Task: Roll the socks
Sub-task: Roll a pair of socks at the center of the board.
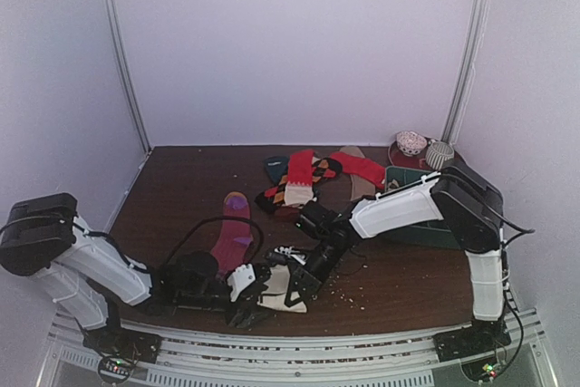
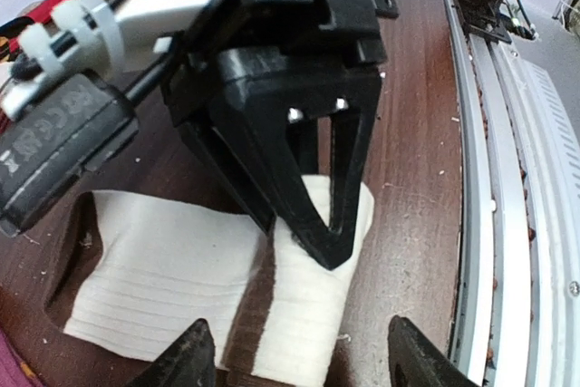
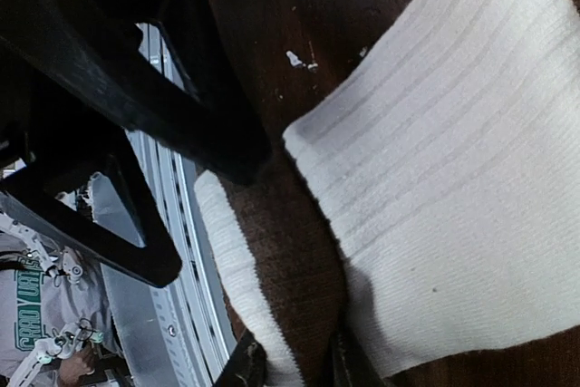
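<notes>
A white sock (image 2: 154,269) with a brown band (image 2: 243,333) lies flat near the table's front edge; it also shows in the top view (image 1: 288,300) and in the right wrist view (image 3: 453,178). My right gripper (image 3: 294,373) is shut, pinching the sock at its brown band and white cuff; in the left wrist view its black fingers (image 2: 331,237) press down on the cuff. My left gripper (image 2: 304,364) is open wide, its fingertips (image 2: 195,360) on either side of the cuff just in front of the right gripper, holding nothing.
A magenta sock (image 1: 234,231) lies behind the left gripper. Red and argyle socks (image 1: 304,178) lie at the back. A green bin (image 1: 426,233) at the right is partly under the right arm, with two rolled socks (image 1: 410,142) behind it. The metal rail (image 2: 507,224) runs along the front edge.
</notes>
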Motion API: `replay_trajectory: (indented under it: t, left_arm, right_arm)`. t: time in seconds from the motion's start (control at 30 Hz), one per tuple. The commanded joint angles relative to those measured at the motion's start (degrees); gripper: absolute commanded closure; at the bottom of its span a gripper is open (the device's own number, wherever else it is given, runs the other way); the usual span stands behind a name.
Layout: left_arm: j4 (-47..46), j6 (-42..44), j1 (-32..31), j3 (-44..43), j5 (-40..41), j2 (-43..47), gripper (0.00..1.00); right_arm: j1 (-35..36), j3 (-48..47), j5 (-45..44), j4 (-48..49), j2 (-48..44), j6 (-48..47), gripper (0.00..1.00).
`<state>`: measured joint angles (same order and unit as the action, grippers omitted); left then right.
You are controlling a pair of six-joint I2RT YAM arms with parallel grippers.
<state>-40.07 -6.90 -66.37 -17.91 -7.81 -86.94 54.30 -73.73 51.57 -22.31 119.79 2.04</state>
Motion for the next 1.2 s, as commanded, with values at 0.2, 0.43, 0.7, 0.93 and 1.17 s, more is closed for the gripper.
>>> replay_trajectory:
  t: [0.2, 0.43, 0.7, 0.93, 1.17]
  left_arm:
    - [-7.9, 1.6, -1.0, -4.5, -2.2, -9.0, 0.45]
    - [-5.8, -0.9, -1.0, -3.8, -1.6, -10.3, 0.80]
    - [-3.2, -5.7, -1.0, -2.6, 1.2, -10.9, 1.00]
    - [2.2, -21.8, 1.2, -1.2, -1.3, -11.4, 1.00]
    - [5.8, -32.9, 3.8, -1.2, -9.4, -15.5, 1.00]
  right_arm:
    - [-0.7, 0.7, -4.7, -9.7, 7.2, -0.8, 0.80]
    - [-0.8, 1.5, -4.0, -8.5, 6.8, -1.0, 0.80]
    - [-0.9, 2.8, -1.4, -2.0, 4.2, 0.7, 0.71]
    - [-1.0, 15.5, -11.0, 24.1, -14.5, -2.5, 0.61]
    - [2.1, 30.9, -20.4, 47.2, -25.2, -19.6, 0.52]
